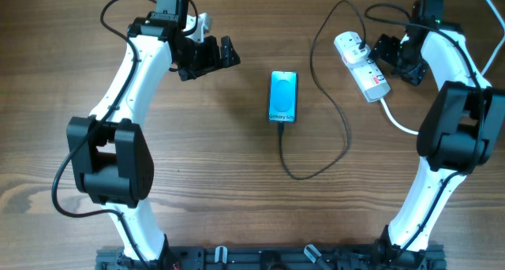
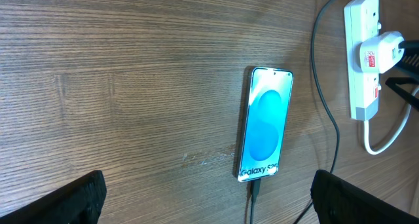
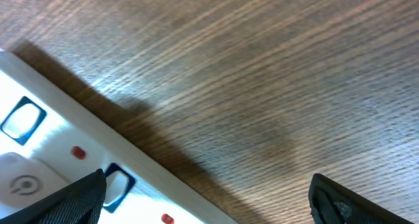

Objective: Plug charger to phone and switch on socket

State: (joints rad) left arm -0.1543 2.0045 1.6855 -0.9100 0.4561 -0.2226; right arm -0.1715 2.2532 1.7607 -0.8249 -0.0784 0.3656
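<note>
The socket, a white elongated plastic power strip with a thick white cord, lies with its long axis on a slant. It is the landmark for what follows. The right claw sits just beside the strip's long side, jaws wide and holding nothing. In its wrist view the strip runs across the lower left, ahead of and beside its left finger. The left claw is well apart from the strip, beyond the phone, also wide and empty, so the right arm is clearly the nearer one for pressing a switch.

The phone, a flat rectangle with a cyan screen and dark frame, rests face up near the strip, on the side away from the right claw. The charger, a thin black cable, loops between the strip and the phone. Its white plug head sits in one outlet, and its dark tip meets the phone's "Galaxy" end.

Whether that tip is fully seated I cannot tell. The strip's small red marks show, but neither switch's on or off position can be made out. The right wrist view cuts off most of the strip.
</note>
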